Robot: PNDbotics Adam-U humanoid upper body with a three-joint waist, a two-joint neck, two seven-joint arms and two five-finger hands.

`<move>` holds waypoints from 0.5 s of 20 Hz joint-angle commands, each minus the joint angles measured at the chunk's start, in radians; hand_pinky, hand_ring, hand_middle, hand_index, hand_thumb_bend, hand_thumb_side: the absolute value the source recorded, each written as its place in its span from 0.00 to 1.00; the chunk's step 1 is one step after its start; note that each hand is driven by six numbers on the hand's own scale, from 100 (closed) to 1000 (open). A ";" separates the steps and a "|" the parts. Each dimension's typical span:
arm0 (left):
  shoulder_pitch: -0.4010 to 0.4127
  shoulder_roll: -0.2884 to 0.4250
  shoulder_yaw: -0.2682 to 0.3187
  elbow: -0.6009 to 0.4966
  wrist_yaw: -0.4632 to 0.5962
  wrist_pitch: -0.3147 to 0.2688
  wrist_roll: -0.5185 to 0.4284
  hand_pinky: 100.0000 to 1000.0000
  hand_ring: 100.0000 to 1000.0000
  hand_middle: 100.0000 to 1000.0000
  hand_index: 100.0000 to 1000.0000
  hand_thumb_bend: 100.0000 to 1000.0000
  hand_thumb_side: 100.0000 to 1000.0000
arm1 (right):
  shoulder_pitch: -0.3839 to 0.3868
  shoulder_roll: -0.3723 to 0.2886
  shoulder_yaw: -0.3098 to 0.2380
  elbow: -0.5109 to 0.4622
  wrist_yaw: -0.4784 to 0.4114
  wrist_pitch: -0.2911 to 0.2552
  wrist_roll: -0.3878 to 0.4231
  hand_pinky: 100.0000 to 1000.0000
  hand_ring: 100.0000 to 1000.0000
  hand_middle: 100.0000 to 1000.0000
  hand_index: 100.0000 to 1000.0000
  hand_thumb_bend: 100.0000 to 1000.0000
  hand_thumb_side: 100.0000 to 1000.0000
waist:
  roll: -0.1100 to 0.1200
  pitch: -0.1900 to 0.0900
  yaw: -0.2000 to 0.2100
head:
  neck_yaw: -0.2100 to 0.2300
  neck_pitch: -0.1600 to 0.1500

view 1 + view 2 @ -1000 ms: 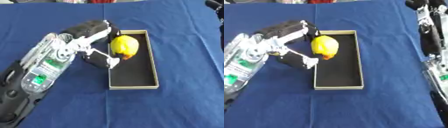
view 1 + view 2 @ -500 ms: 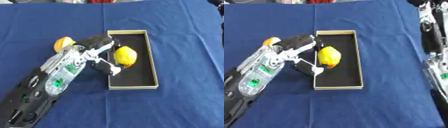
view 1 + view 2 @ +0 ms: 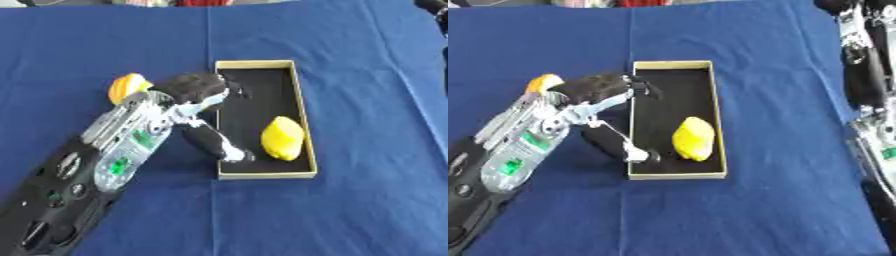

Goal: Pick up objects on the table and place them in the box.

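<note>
Left eye view shows the lemon [image 3: 283, 138] lying inside the box [image 3: 298, 94], toward its near end. Over the box's left wall, the left hand [image 3: 199, 90] has its fingers spread and holds nothing. An orange [image 3: 125, 86] sits on the blue cloth [image 3: 350, 200] behind that arm.

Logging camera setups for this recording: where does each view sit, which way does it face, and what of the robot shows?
Left eye view: in the robot's head, looking down at the blue cloth and the box; the left robot hand is open at the box's left wall.
Right eye view: beside it in the head, same downward aim; the right arm shows along the right edge, its robot hand partly in view.
Shared: the box, the lemon in it, an orange fruit behind the left wrist.
</note>
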 commanded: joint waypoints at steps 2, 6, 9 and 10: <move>-0.004 0.023 0.029 -0.044 -0.006 -0.011 0.014 0.90 0.90 0.81 0.91 0.58 0.42 | -0.001 -0.019 -0.012 -0.017 -0.006 0.004 -0.002 0.85 0.82 0.77 0.83 0.00 0.71 | -0.002 -0.027 0.002 | -0.001 0.000; 0.011 0.063 0.060 -0.110 0.024 0.006 0.052 0.87 0.87 0.79 0.89 0.52 0.40 | 0.004 -0.020 -0.015 -0.017 -0.004 0.004 -0.004 0.85 0.82 0.77 0.83 0.00 0.71 | 0.002 -0.029 0.007 | -0.007 0.001; 0.036 0.126 0.098 -0.167 0.039 0.027 0.073 0.87 0.87 0.79 0.88 0.51 0.37 | 0.011 -0.028 -0.020 -0.017 0.001 0.004 -0.008 0.85 0.82 0.77 0.83 0.00 0.71 | 0.008 -0.031 0.018 | -0.021 0.001; 0.049 0.149 0.117 -0.181 0.039 0.038 0.080 0.87 0.87 0.79 0.88 0.51 0.37 | 0.013 -0.030 -0.022 -0.017 0.003 0.003 -0.010 0.85 0.82 0.77 0.83 0.00 0.71 | 0.009 -0.031 0.023 | -0.027 0.000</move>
